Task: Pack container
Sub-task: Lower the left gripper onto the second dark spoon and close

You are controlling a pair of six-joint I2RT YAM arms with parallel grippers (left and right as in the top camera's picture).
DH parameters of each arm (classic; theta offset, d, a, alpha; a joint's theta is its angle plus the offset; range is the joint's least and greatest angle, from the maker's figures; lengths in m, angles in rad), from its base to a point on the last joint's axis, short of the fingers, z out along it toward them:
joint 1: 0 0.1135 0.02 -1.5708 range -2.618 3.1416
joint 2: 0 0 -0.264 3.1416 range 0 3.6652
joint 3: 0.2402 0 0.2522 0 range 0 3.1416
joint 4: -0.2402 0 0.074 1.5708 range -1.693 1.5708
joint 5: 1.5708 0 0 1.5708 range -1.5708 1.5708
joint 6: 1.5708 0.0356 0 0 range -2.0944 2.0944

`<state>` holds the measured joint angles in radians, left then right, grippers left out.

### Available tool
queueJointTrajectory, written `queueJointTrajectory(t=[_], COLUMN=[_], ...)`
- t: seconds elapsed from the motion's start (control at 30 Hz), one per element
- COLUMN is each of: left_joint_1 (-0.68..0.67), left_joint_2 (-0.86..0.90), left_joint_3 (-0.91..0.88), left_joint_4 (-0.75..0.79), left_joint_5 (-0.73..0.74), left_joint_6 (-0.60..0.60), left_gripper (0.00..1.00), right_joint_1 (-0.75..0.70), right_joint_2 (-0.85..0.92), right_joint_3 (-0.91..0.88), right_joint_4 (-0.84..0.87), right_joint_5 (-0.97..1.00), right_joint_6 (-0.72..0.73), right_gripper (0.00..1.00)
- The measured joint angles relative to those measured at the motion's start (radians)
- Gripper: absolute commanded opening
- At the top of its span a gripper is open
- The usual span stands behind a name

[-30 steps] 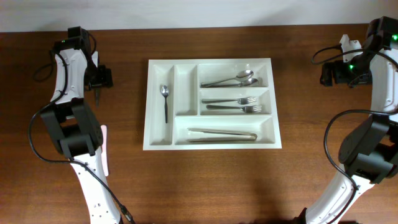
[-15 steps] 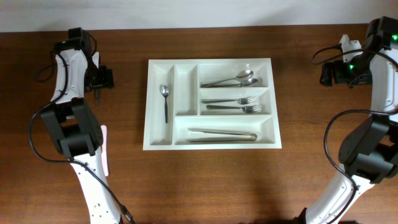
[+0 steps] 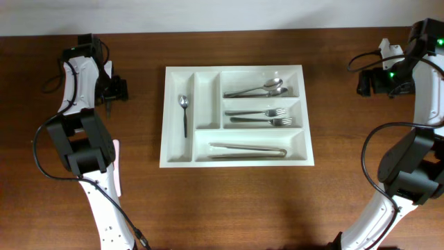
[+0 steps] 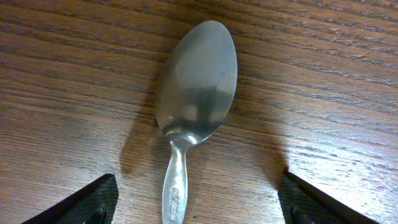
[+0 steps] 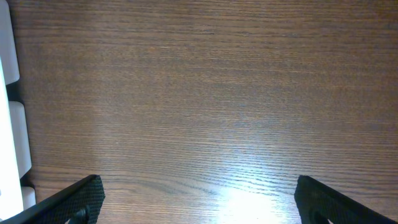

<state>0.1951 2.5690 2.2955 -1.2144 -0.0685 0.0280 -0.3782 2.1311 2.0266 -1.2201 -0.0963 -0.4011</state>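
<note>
From overhead, only the left claw (image 3: 114, 89) had changed over the last second, edging slightly toward the container (image 3: 236, 164). The right claw (image 3: 368, 83) and the cutlery had not moved. The container lay between the claws, well apart from both. We counted one teaspoon (image 3: 184, 114), two spoons (image 3: 257, 89), two forks (image 3: 258, 116) and one pair of tongs (image 3: 248, 150) inside.

At the left wrist, one loose spoon (image 4: 196, 87) lay on the table (image 4: 323, 74), its handle between the spread fingertips (image 4: 93, 199). The claw was open and gripped nothing. We judged it was lining up a pick.

At the right wrist, the claw gaped over bare table, with the container's edge just to its left.
</note>
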Motion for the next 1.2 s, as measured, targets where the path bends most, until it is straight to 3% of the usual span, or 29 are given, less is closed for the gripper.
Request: queueJointTrajectory(t=[0.17,0.77,1.03,1.2], left_joint_1=[0.000,0.027,0.049,0.053], left_joint_2=[0.004,0.006,0.008,0.008], left_joint_3=[0.001,0.001,0.003,0.003], left_joint_4=[0.000,0.008,0.009,0.008], left_joint_5=[0.027,0.069,0.068,0.066], left_joint_6=[0.003,0.010,0.009,0.009], left_gripper=[0.55,0.55,0.32,0.11], right_joint_1=[0.000,0.000,0.000,0.000], right_joint_2=[0.000,0.000,0.000,0.000], right_joint_3=[0.000,0.000,0.000,0.000], right_joint_4=[0.000,0.000,0.000,0.000], right_joint_5=[0.000,0.000,0.000,0.000], right_joint_6=[0.000,0.000,0.000,0.000], right_gripper=[0.99,0.99,0.99,0.99])
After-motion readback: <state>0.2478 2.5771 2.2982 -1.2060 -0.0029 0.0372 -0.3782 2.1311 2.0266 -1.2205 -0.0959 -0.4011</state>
